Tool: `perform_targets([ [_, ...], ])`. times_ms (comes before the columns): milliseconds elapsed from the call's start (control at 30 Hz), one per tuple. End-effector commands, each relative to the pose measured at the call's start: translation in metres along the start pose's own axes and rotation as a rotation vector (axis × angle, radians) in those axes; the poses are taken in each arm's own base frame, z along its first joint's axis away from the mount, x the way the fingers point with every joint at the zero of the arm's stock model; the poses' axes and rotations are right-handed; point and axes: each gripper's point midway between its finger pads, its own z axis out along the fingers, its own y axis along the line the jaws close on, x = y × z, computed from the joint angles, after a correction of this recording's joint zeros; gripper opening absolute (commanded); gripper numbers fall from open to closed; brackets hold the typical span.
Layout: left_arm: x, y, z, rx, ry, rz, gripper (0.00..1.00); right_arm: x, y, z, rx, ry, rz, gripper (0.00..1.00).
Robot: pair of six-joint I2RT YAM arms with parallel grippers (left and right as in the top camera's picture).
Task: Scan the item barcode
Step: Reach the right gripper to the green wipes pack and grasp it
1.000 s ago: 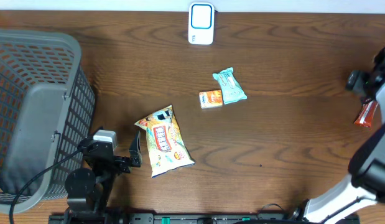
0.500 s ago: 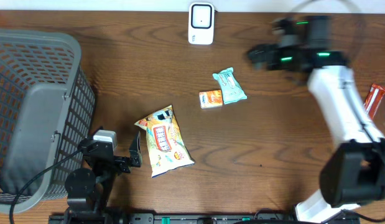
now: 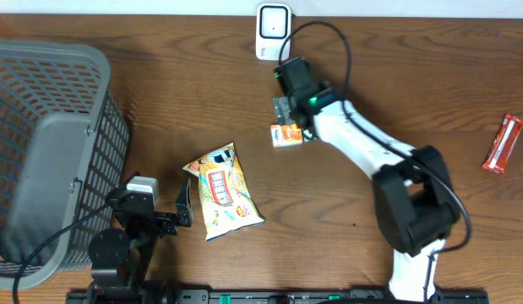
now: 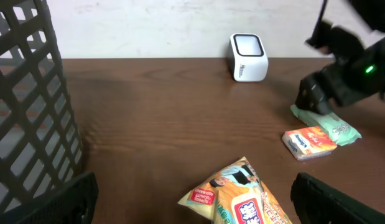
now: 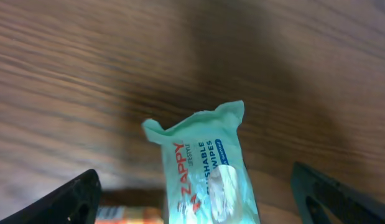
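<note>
Overhead view: brown wood-grain table (image 3: pixel 413 84); grey plastic lattice basket (image 3: pixel 50 152) at 9 o'clock.
Wipes packet (image 5: pixel 208 168): soft mint-green pouch with a crimped top edge and red "ZAPPY" lettering, lying flat on the table at 5 o'clock from the white scanner (image 3: pixel 273 32).
Neighbour: small orange box (image 3: pixel 286 135) just beside the packet at 8 o'clock.
Right gripper (image 5: pixel 208 199): spread wide, the packet between the fingers and apart from both.
Left gripper (image 4: pixel 198 202): spread wide, near the glossy snack bag (image 3: pixel 223 192).
Hidden: from overhead the arm covers the packet; in the wrist view its lower end is cut off.

Mint-green plastic wipes packet (image 5: pixel 208 165) lies flat, lower centre of wrist view. White box-shaped scanner (image 3: pixel 273 32) stands upright, overhead top centre.
</note>
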Motion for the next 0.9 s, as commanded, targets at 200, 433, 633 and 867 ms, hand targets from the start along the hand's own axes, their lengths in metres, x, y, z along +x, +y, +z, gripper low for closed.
perform_targets([
  [200,0.001,0.002,0.000,-0.009,0.000,0.013,0.99,0.035,-0.021,0.039,0.168,0.086,0.052,0.82],
  [433,0.001,0.002,0.000,-0.009,0.000,0.013,0.99,0.071,-0.016,0.055,0.190,0.199,-0.004,0.56],
  [633,0.001,0.002,0.000,-0.009,0.000,0.013,0.99,0.081,-0.030,0.052,0.259,0.236,0.014,0.27],
  [867,0.001,0.002,0.000,-0.009,0.000,0.013,0.99,0.035,-0.019,0.005,0.071,0.283,0.022,0.01],
])
